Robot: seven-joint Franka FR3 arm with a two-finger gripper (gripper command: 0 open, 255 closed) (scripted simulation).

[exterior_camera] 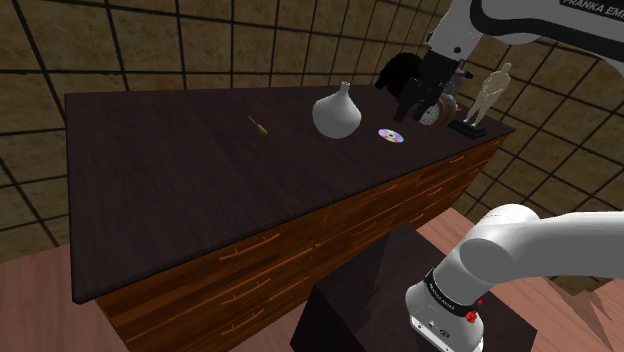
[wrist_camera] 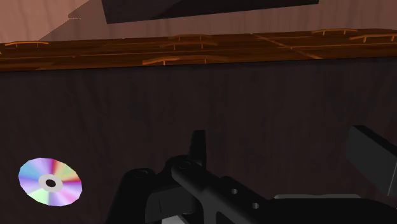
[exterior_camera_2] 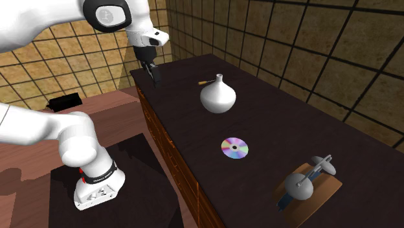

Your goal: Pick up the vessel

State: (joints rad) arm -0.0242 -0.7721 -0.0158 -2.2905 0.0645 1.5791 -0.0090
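**Item: pale vase, upright on dresser top, not yet taken up**

**Tool.** The all-black two-finger gripper (exterior_camera_2: 150, 70) hangs in the air above the dresser. In the wrist view its fingers (wrist_camera: 198, 145) stand well apart, with only bare dark tabletop between them. It grips nothing and touches nothing.

**Nearest to tool.** A rainbow-sheened CD (exterior_camera: 390, 135) lies flat on the top, to one side below the gripper.

**Task's thing.** The vase (exterior_camera: 337, 113) is whitish-grey, with a broad round belly drawn up into a short narrow neck. It stands upright on the dresser (exterior_camera: 180, 190), which has a dark top and wooden drawer fronts. The vase sits between the CD and a small screwdriver (exterior_camera: 257, 124) and touches neither. In the shoulder view it is near the gripper, to the gripper's left, and lower.

**Handling, as judged.**
- The vase looks rigid and hollow, so it is probably light to moderate in weight.
- Its material is not plain, but the finish looks smooth and likely slippery.
- It should be treated as breakable.
- The belly curves away under any side grip and may be too wide for the open fingers.
- The neck is the better hold: take it from above, one finger on each side, just over the shoulder.
- The base is wide, so the vase should not tip easily, though a knock at the neck could rock it.

**Beyond.** A pale figurine (exterior_camera: 487, 95) stands at the far end of the top.
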